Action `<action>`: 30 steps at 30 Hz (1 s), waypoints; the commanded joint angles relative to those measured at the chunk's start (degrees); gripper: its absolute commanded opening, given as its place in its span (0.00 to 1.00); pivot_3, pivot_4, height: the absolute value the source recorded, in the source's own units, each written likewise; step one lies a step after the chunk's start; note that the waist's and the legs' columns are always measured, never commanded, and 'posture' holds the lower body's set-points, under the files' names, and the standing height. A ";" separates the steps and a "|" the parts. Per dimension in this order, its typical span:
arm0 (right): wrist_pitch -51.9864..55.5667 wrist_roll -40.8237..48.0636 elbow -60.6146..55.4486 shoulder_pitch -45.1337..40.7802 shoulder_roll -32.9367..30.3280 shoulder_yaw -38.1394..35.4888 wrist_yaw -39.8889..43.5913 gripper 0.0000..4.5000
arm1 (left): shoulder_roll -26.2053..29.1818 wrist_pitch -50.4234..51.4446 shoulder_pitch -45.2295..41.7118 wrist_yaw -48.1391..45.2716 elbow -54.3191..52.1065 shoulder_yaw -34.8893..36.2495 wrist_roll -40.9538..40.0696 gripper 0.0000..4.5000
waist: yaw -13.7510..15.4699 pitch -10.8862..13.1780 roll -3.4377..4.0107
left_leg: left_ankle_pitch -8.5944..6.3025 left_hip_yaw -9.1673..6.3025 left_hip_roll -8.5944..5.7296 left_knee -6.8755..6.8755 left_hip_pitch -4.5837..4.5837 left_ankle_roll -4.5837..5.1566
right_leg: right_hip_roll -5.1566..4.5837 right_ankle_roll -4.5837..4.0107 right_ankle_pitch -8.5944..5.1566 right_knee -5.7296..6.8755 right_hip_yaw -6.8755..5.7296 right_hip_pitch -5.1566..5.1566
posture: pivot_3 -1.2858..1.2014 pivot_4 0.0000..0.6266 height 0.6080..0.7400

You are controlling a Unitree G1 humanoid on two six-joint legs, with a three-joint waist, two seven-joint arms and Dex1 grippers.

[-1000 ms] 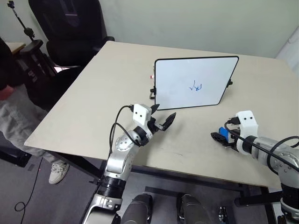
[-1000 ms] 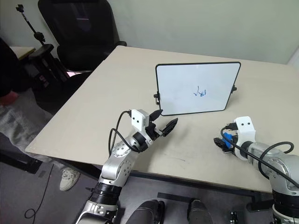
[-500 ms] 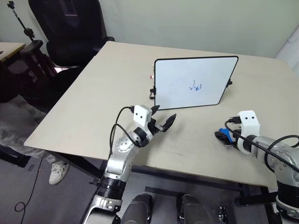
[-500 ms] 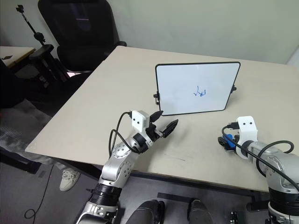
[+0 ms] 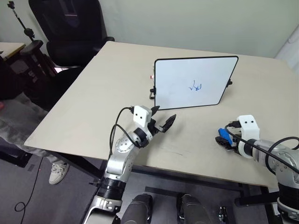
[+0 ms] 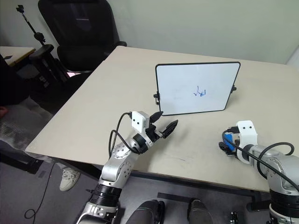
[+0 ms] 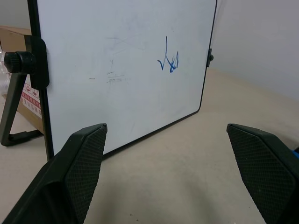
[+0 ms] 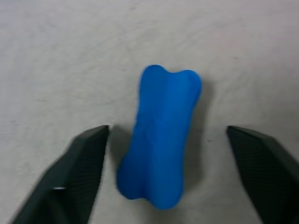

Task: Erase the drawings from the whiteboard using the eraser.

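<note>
The whiteboard (image 5: 187,74) stands tilted on the back half of the table, with the small blue drawings (image 5: 195,86) right of its centre; the left wrist view shows the same drawings (image 7: 168,60). The blue eraser (image 8: 161,137) lies flat on the table at the near right. My right gripper (image 8: 167,133) is open, with one finger on either side of the eraser (image 5: 224,135) and a gap showing on both sides. My left gripper (image 5: 163,115) is open and empty, held above the table just in front of the board's lower left corner, pointing at the board.
The beige table (image 5: 93,102) ends close in front of both arms. A black office chair (image 5: 70,28) and a dark stand (image 5: 18,21) are off its far left corner. A person's hand (image 6: 2,112) shows at the left edge.
The right wrist has tipped a little more steeply over the eraser. The left arm has kept still. The person at the left edge has drawn back.
</note>
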 commanded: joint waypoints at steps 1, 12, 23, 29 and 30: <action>0.49 -0.49 -1.11 0.34 -0.30 -0.62 1.21 0.62 | 0.05 -0.78 -0.24 -0.51 -2.84 -0.11 -0.32 1.00 | -0.01 0.00 0.00 | 0.00 0.00 0.00 0.00 0.00 0.00 | 0.00 0.00 0.00 0.00 0.00 0.00 | 0.52 0.24 1.00; -2.18 3.13 -8.62 -0.74 1.02 -3.32 6.38 0.33 | 0.05 -0.33 -0.31 -0.93 -2.95 -0.44 -0.64 1.00 | -0.04 0.00 0.00 | -0.01 0.00 0.00 -0.02 -0.01 -0.01 | 0.00 0.01 -0.01 -0.01 0.00 -0.01 | 0.52 0.24 1.00; -9.19 -0.30 1.95 -19.24 6.84 4.32 5.50 0.18 | 0.15 -0.33 -0.81 -0.90 -2.71 -0.09 -0.67 1.00 | -0.16 0.00 0.01 | 0.10 -0.02 0.00 -0.01 0.01 -0.02 | 0.01 -0.09 0.05 0.03 0.01 -0.05 | 0.52 0.24 1.00; -18.76 -6.64 14.49 -27.82 10.55 10.66 5.38 0.18 | 0.11 -0.01 -0.61 -0.74 -3.22 0.08 -0.69 1.00 | -0.08 -0.01 0.02 | 0.11 -0.02 0.02 -0.08 -0.05 -0.11 | 0.01 -0.44 0.27 0.07 -0.01 -0.22 | 0.52 0.24 1.00; -20.41 -7.81 16.86 -29.16 11.29 11.13 4.87 0.18 | 0.10 0.04 -0.57 -0.71 -3.31 0.08 -0.66 1.00 | -0.07 -0.01 0.03 | 0.11 -0.02 0.03 -0.08 -0.05 -0.11 | 0.01 -0.69 0.38 0.09 -0.02 -0.22 | 0.52 0.24 1.00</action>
